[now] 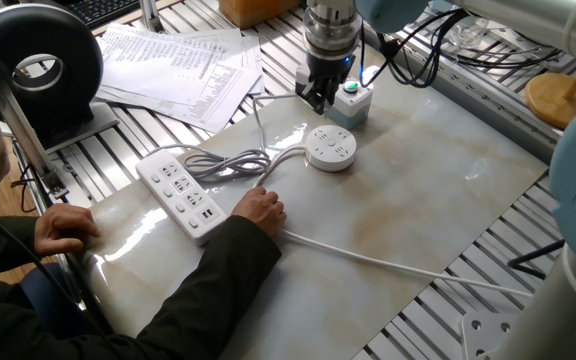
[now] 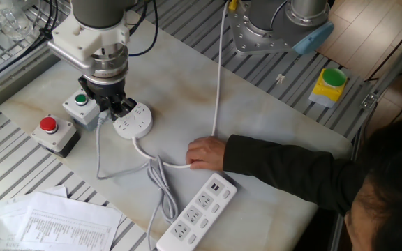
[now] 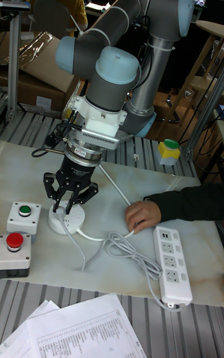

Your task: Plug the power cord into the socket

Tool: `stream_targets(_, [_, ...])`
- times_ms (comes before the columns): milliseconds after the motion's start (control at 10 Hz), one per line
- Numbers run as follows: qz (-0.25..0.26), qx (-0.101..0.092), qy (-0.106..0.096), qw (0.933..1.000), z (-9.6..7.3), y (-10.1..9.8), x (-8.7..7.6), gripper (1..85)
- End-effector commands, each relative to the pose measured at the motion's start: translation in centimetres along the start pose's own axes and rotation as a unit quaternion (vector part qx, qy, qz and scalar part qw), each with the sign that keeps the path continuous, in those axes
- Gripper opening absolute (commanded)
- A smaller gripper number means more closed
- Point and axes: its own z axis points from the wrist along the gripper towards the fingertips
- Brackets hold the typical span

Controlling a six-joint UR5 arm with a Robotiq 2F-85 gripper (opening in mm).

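A long white power strip (image 2: pixel 195 212) lies on the pale marbled tabletop (image 1: pixel 438 190), near a stack of printed papers (image 1: pixel 183 62). Two grey button boxes sit side by side, one with a green button (image 2: pixel 82 100), one with a red button (image 2: pixel 47 125). A yellow block with a green cap (image 2: pixel 328 86) rests on the slatted frame.
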Motion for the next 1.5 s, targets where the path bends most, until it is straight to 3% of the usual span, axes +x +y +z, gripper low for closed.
stream_targets(0, [0.032, -0.005, 0.009, 0.9994, -0.2, 1.2, 1.1, 1.0])
stream_targets(100, [0.053, -0.019, 0.008, 0.9984, 0.0, 2.4, 1.1, 1.0])
stream_targets(800, [0.083, -0.003, -0.018, 0.9964, 2.3, 2.8, 0.6, 1.0])
stream_targets(1100, [0.075, 0.006, -0.020, 0.9969, 2.6, 1.8, 0.8, 1.0])
stream_targets(1400, [0.080, 0.003, -0.019, 0.9966, 2.5, 1.9, 1.1, 1.0])
